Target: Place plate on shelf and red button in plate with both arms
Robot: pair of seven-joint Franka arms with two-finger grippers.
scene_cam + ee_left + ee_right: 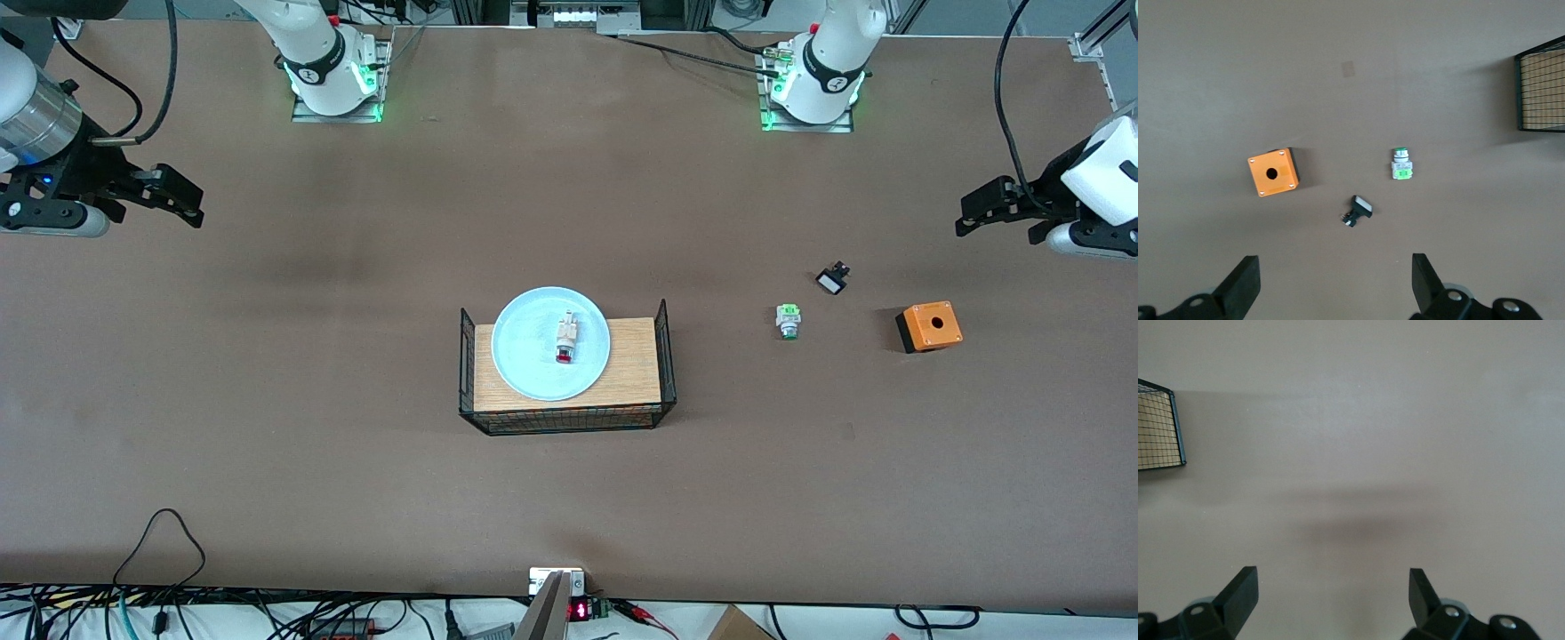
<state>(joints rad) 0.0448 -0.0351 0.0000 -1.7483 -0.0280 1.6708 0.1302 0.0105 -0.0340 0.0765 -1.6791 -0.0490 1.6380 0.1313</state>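
The pale blue plate [524, 348] lies on a wooden board inside a black wire basket [569, 418] at the middle of the table. The red button [566, 339] lies on the plate, its red cap pointing toward the front camera. My left gripper [996, 218] hangs open over the left arm's end of the table, with nothing between its fingers [1336, 280]. Over the right arm's end my right gripper [158, 206] is open and empty as well, above bare table [1333, 597]. Both are well away from the basket.
Toward the left arm's end lie a white switch with a green cap [788, 321] [1401, 164], a small black switch [833, 280] [1358, 210] and an orange box with a hole [930, 325] [1273, 172]. A corner of the basket shows in both wrist views [1538, 93] [1158, 430].
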